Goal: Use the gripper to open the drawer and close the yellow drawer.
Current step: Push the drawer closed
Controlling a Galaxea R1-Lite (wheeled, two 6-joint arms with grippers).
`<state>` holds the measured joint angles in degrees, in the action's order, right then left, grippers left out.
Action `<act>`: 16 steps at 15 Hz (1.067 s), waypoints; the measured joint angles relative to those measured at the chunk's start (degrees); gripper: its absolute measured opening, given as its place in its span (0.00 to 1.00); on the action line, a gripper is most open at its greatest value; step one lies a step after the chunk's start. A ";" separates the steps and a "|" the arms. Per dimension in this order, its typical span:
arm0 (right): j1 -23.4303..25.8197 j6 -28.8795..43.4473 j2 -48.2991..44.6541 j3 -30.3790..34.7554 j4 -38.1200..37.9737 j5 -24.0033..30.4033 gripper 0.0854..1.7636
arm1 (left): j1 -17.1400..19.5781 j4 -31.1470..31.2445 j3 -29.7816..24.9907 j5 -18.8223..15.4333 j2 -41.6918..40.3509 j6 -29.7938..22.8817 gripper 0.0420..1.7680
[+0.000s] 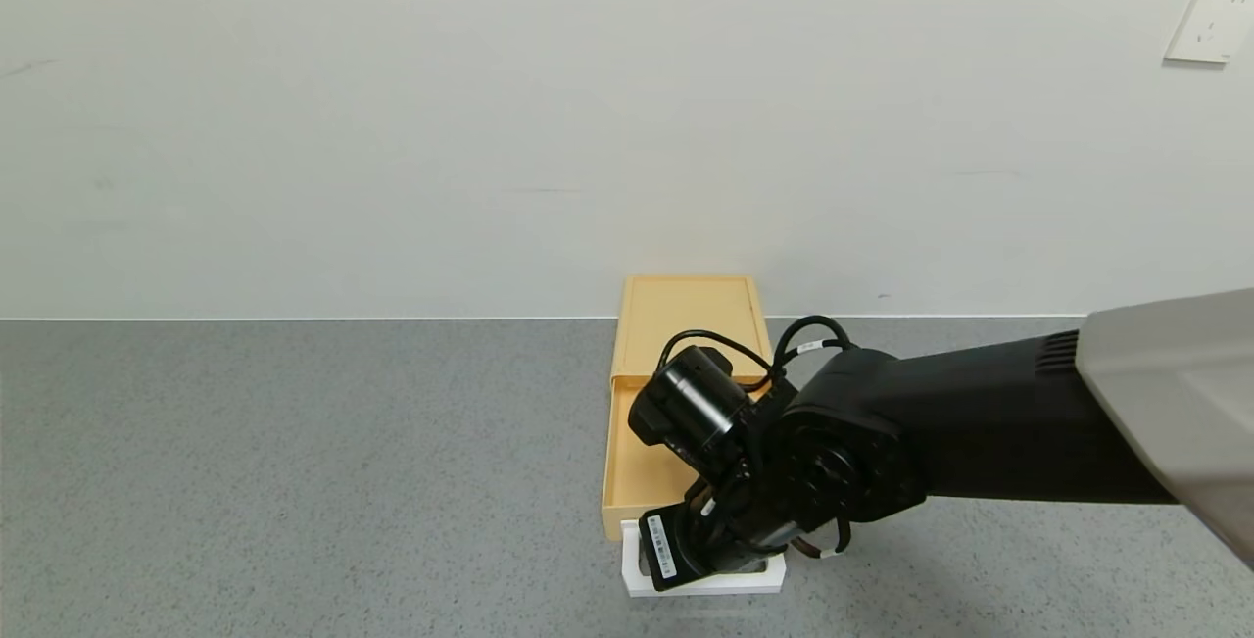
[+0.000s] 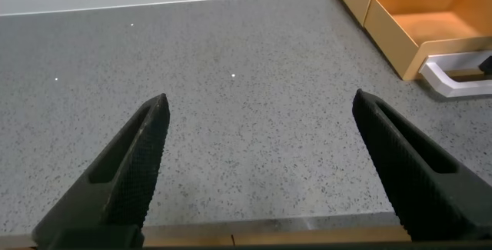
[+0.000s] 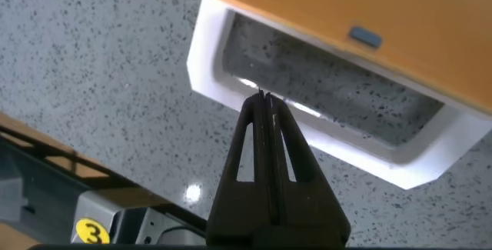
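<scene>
Yellow sticker (image 3: 93, 233), digit "3", on grey metal part.

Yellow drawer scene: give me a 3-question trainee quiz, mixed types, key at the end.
1. True or false: the drawer is pulled partly out of its box.
2. Where do the right gripper's tips sit? A) inside the white handle loop B) on the box top C) over bare table away from the drawer
3. Fill in: the left gripper is ____ over the grey table, holding nothing.

Key: 1 true; 2 A; 3 open
</scene>
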<state>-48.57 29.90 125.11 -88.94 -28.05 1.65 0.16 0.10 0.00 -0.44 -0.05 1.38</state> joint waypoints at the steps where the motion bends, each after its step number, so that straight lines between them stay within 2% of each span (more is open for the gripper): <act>1: 0.00 0.33 0.60 -0.44 0.02 -1.32 0.02 | 0.00 0.00 0.00 0.02 0.00 0.00 0.97; 3: -0.13 0.49 1.76 -1.13 0.24 -3.79 0.02 | 0.00 -0.02 0.00 0.00 -0.02 0.00 0.97; 11: -0.20 0.44 3.97 -3.64 0.49 -8.01 0.02 | 0.00 0.00 0.00 0.00 0.00 0.00 0.97; 16: 0.52 0.17 4.72 -6.14 0.44 -8.08 0.02 | 0.00 -0.02 0.00 0.00 0.00 -0.04 0.97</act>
<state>-48.04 30.07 129.83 -95.09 -27.61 -6.44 0.16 0.07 0.00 -0.44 -0.05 1.34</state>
